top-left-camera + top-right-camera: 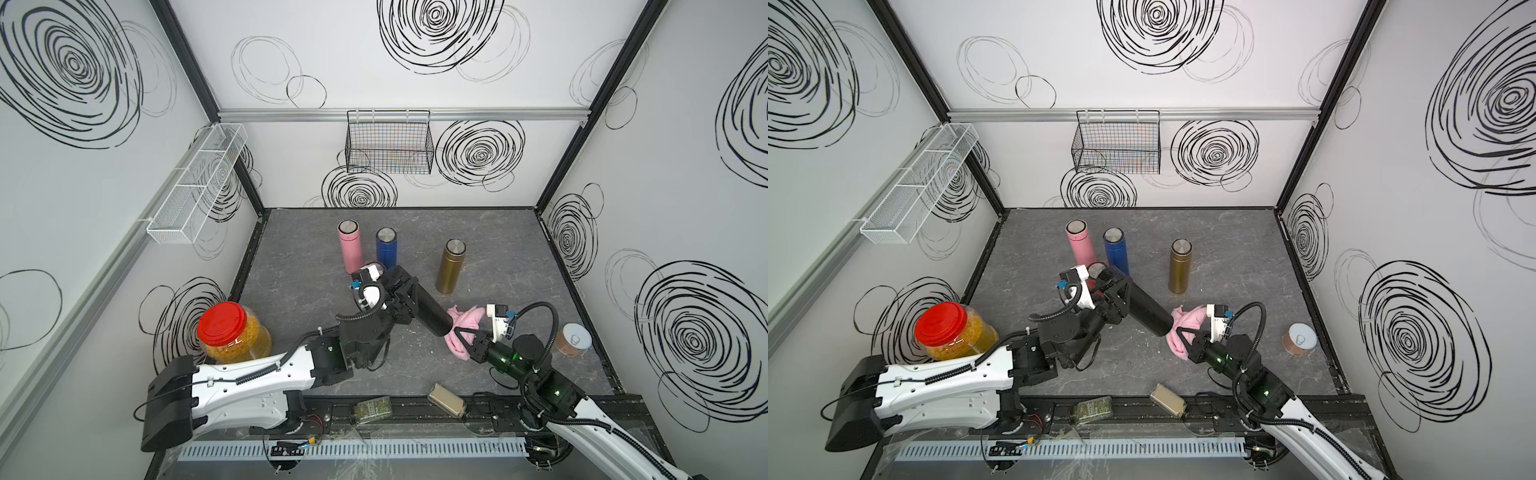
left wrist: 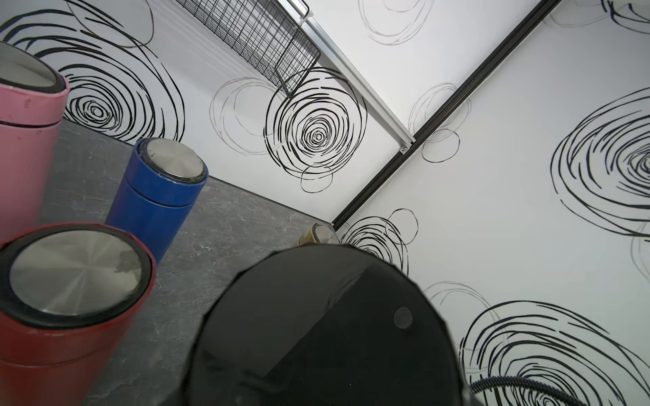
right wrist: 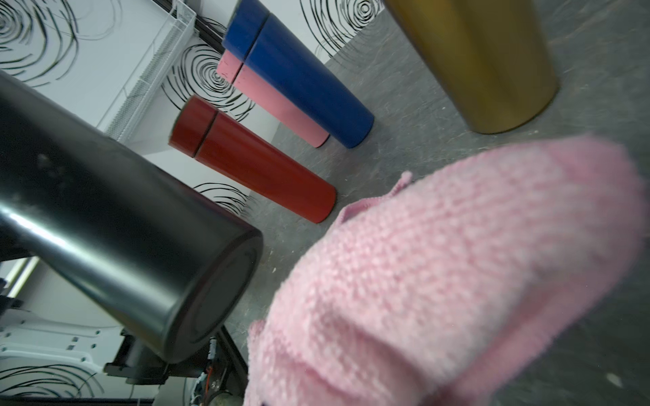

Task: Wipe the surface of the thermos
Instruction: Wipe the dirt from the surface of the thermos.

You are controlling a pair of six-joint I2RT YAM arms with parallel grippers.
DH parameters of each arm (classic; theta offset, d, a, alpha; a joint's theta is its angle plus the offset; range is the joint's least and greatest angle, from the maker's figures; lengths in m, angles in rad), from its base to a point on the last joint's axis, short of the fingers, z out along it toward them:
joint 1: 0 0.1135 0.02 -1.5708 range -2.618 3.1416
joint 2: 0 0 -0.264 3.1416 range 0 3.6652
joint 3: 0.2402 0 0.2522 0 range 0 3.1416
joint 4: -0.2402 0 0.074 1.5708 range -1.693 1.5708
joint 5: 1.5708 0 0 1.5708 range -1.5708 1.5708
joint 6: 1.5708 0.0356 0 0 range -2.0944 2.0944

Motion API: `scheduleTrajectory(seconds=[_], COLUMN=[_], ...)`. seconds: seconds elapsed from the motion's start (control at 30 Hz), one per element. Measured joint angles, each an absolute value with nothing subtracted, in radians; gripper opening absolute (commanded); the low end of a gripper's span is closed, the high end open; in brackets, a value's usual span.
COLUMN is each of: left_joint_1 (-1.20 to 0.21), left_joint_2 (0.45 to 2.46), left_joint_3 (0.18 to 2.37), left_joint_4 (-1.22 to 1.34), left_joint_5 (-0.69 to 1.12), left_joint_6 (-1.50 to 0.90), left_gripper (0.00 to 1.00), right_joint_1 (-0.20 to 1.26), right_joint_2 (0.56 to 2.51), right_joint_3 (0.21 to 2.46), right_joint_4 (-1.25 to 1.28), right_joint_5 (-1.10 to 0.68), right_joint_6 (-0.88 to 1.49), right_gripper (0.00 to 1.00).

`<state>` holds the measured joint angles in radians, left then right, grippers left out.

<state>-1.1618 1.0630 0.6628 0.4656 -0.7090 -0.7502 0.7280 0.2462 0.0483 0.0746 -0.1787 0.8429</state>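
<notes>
Black thermos hangs tilted above the grey table, near its middle, pinched at its upper end by the left gripper, whose jaws press against its sides. Its base points down toward the right gripper, which is clamped on a bunched pink cloth. Cloth and thermos base sit just beside each other; whether they touch cannot be told. Behind the held thermos, a pink thermos, a blue thermos and a gold thermos stand upright. A red thermos stands upright near the pink one. A red-lidded jar stands at the table's left edge
</notes>
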Motion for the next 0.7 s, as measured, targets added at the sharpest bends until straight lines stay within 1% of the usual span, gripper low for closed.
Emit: scheduleTrajectory(seconds=[0.13, 0.33, 0.5, 0.6, 0.7], left_joint_1=[-1.152, -1.136, -1.123, -1.119, -1.117], left_joint_2=[1.063, 1.077, 1.089, 1.100, 1.112], left_joint_3=[0.595, 0.548, 0.547, 0.548, 0.548], left_joint_4=[0.575, 0.699, 0.747, 0.760, 0.757], left_joint_5=[-0.726, -0.742, -0.738, -0.720, -0.707], left_joint_6=[-0.792, -0.835, -0.852, -0.859, -0.859], left_gripper=[0.00, 0.00, 0.00, 0.00, 0.00], right_joint_1=[0.725, 0.730, 0.749, 0.753, 0.748], right_joint_2=[0.291, 0.301, 0.263, 0.219, 0.227], right_joint_3=[0.036, 0.007, 0.005, 0.006, 0.036], right_joint_4=[0.265, 0.356, 0.369, 0.318, 0.239], right_joint_5=[-0.241, -0.298, -0.308, -0.294, -0.286], right_joint_6=[0.894, 0.954, 0.975, 0.943, 0.887], right_gripper=[0.00, 0.00, 0.00, 0.00, 0.00])
